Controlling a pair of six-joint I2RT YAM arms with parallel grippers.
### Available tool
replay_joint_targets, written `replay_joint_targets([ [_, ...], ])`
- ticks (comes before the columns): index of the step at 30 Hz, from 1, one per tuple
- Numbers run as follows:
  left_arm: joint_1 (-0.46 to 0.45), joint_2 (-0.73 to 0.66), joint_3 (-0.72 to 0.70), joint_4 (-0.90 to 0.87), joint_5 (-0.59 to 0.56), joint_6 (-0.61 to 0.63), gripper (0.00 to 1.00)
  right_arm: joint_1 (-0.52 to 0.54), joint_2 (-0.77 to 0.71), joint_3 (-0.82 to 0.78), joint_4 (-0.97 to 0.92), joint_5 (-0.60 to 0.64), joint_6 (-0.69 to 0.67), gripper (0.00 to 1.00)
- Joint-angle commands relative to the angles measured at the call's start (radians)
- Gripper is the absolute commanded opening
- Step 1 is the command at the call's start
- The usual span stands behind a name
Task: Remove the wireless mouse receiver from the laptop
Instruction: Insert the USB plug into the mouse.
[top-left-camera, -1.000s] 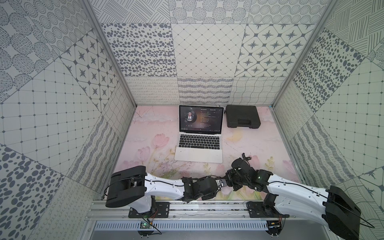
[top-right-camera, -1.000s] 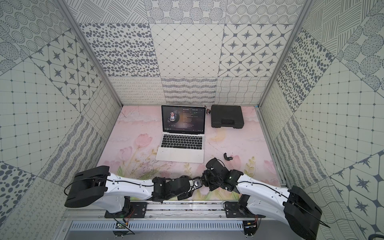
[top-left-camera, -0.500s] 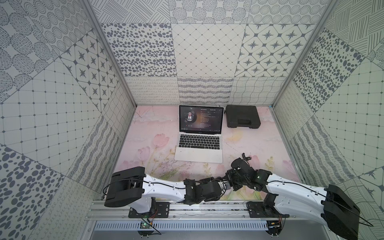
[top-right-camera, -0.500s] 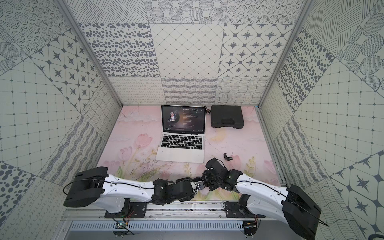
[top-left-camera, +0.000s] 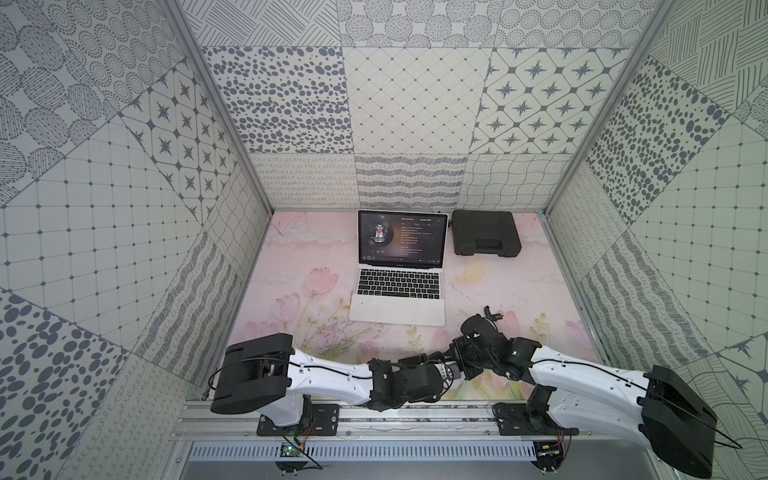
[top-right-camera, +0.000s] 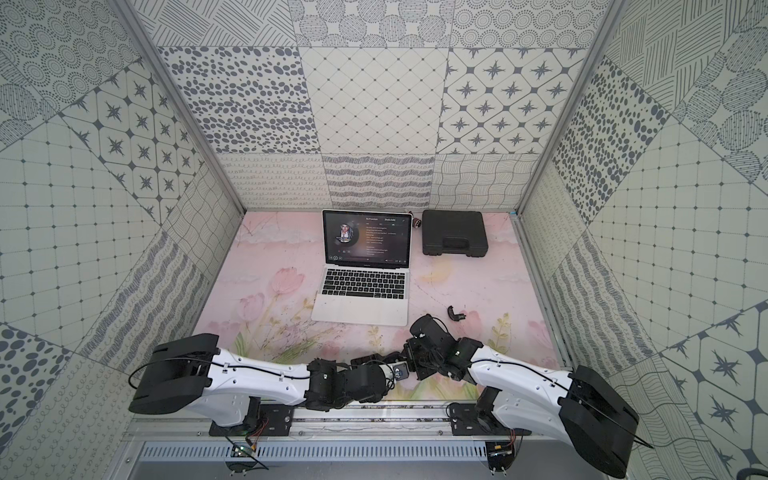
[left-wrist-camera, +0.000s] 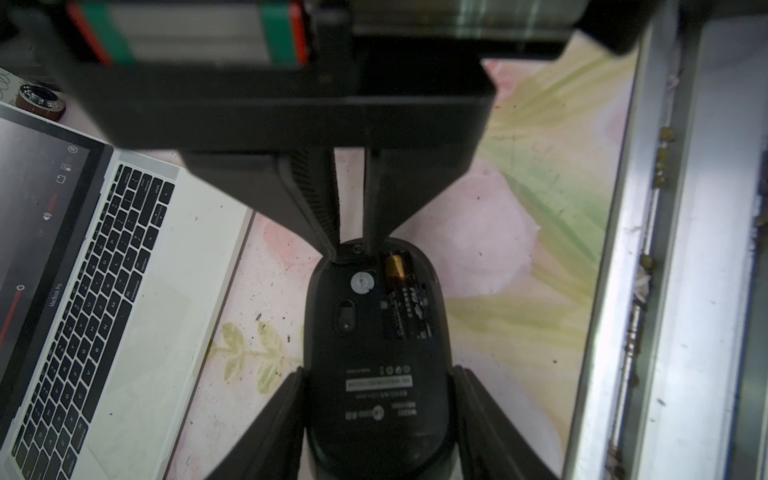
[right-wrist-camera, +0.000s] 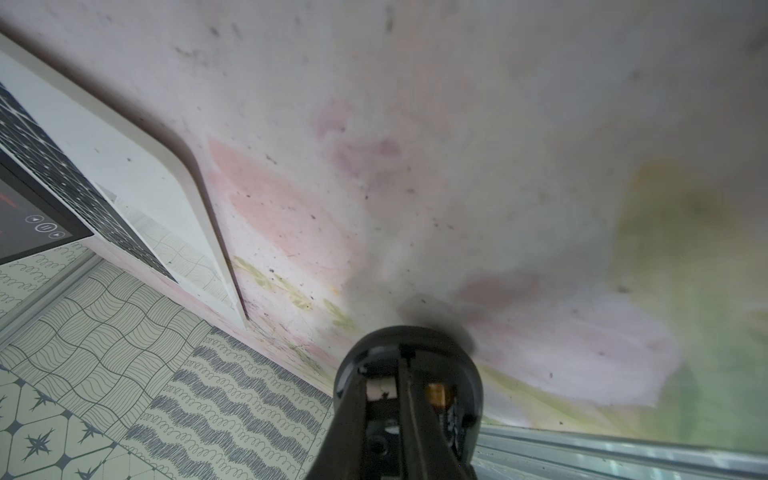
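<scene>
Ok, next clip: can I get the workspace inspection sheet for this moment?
Surface: pink floral mat, speckled with dark grime.
Job's things: laptop open, screen lit; wireless mouse receiver in the mouse's open bay, silver plug showing.
Clutter: mouse belly up, battery bay open, battery showing; curved black shell piece loose on the mat near the right arm; black toolbox closed beside the screen; small round brown object behind the laptop.
Grippers: left gripper clamped on the mouse's sides; right gripper at the mouse's open end, jaws narrowly apart, hold unclear.
Cables: thin black cable along each arm, nothing snagged.
Surroundings: patterned tile walls; metal rail at the front.
</scene>
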Motion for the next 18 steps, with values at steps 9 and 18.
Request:
replay_joint_targets([
  [9,-0.005,0.018,-0.012,0.106,0.045,0.022,0.04,0.009,0.026,0.023,0.041,-0.058,-0.029,0.57],
  [18,0.059,-0.035,-0.069,0.111,0.123,-0.026,0.04,-0.014,-0.129,0.012,-0.102,0.012,-0.04,0.71],
])
